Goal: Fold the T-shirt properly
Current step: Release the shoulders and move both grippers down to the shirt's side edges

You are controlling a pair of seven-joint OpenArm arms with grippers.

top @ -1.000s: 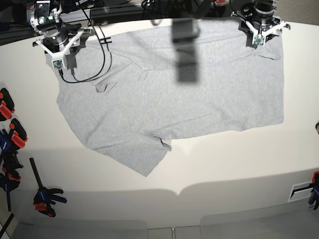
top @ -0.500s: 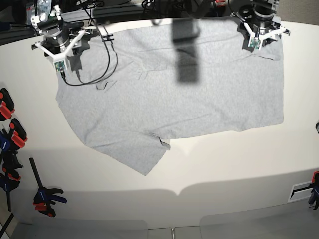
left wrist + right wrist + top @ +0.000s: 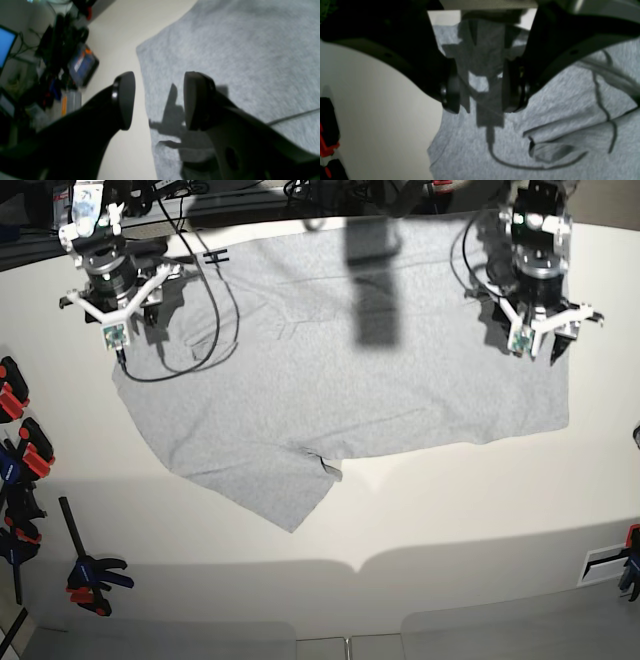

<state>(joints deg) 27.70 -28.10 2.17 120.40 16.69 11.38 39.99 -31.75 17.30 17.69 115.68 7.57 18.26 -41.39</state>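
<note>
The light grey T-shirt (image 3: 350, 380) lies spread flat on the white table (image 3: 450, 510), plain side up, with one sleeve pointing toward the near edge. My right gripper (image 3: 125, 315) hovers over the shirt's far left corner. In the right wrist view the right gripper (image 3: 482, 95) is open and empty above the T-shirt (image 3: 545, 112), beside a small fold (image 3: 557, 147). My left gripper (image 3: 545, 345) hangs over the shirt's right side. In the left wrist view the left gripper (image 3: 158, 100) is open over the T-shirt (image 3: 250, 50) edge, holding nothing.
Red, black and blue clamps (image 3: 20, 430) line the table's left edge, with another clamp (image 3: 90, 575) nearer the front. A black cable (image 3: 200, 330) loops from the right arm over the shirt. Electronics clutter (image 3: 75, 62) sits beyond the table.
My left gripper has come from the shirt's far right corner toward the near side, along its right edge. My right gripper has shifted slightly toward the near side. Both stay open.
</note>
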